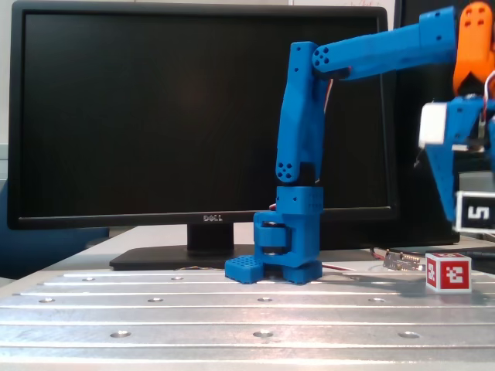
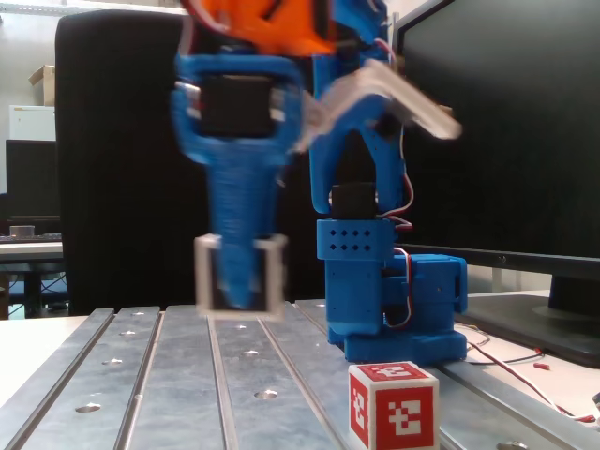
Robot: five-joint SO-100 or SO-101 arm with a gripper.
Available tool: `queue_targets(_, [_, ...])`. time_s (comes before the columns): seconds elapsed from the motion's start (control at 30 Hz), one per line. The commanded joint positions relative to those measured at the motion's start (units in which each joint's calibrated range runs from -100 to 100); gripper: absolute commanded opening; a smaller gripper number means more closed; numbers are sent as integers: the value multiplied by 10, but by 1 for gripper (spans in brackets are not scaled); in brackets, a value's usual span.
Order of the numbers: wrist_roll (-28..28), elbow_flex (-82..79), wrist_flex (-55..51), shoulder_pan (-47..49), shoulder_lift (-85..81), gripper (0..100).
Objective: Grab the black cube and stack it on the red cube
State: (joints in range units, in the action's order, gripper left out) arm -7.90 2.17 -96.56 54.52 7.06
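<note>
Behind the slotted aluminium table (image 1: 155, 313) stands a large black Dell monitor (image 1: 155, 116), and the blue 3D-printed arm (image 1: 298, 154) is bolted near the table's middle. Grabbing looks done: the blue two-finger gripper (image 1: 464, 220) is pinching the small white-edged black cube (image 1: 475, 212), whose "5" mark shows at the right edge of one fixed view, and the cube hangs clear of the table. In the other fixed view the gripper (image 2: 239, 300) and the black cube (image 2: 240, 278) are smeared by motion blur (so the fingers' contact cannot be read there), yet the cube plainly sits at the fingertips, off the surface. The small white-edged red cube with white blocky marks (image 1: 448, 272) rests alone on the table, below the carried cube and a little left of it in one view, and well to its right and nearer the camera in the other (image 2: 392, 405). Stacking is what remains: the black cube must be brought over the red one, lowered onto its top and let go.
</note>
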Motion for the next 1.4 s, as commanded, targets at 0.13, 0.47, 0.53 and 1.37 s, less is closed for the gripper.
queue_targets(0.13, [-11, -171, 80, 58, -142, 15])
queue_targets(0.47, [-11, -248, 81, 118, -173, 15])
queue_targets(0.53, [-11, -253, 83, 126, -175, 15])
queue_targets(1.37, [-8, -280, 141, 140, -172, 15])
